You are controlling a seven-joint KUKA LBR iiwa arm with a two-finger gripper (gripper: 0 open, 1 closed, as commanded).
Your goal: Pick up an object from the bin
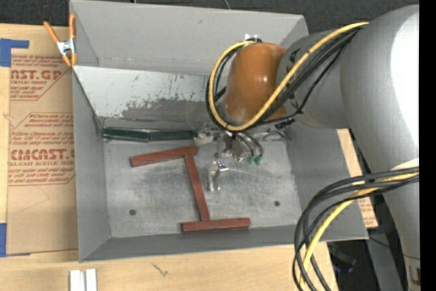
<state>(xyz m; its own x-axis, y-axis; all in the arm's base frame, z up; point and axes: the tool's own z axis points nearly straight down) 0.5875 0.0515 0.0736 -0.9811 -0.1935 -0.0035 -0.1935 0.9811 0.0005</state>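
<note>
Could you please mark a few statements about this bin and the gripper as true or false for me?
1. Three reddish-brown strips lie on the floor of the bin. True.
2. The dark green strip lies along the bin's front wall. False: it lies at the foot of the back wall, on the left side.
3. The gripper is over the middle of the floor, just right of the middle reddish-brown strip, which runs front to back. True.
4. The arm reaches into the bin from the left. False: it comes in from the right.
</note>
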